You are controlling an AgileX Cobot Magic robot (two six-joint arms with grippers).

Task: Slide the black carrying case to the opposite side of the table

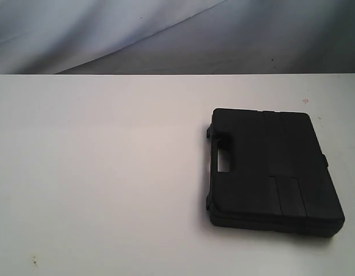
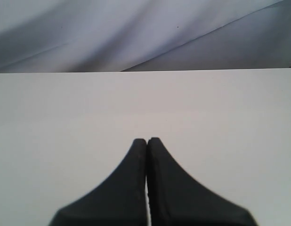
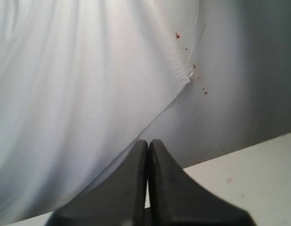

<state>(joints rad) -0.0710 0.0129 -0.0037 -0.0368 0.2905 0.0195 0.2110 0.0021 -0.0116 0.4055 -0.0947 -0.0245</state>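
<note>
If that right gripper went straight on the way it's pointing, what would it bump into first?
Probably the white cloth hanging behind the table. The shut right gripper aims at it with nothing in between, though how far off it hangs is unclear.

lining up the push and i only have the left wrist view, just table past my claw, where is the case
observer: The black carrying case lies flat on the table, on the right side of the exterior view.
operator: which way does its handle face
observer: The handle is on the case's left edge in that view, toward the table's other side.
operator: and the right claw
observer: The right claw is shut on nothing and points at the white backdrop cloth; its view shows no case.
</note>
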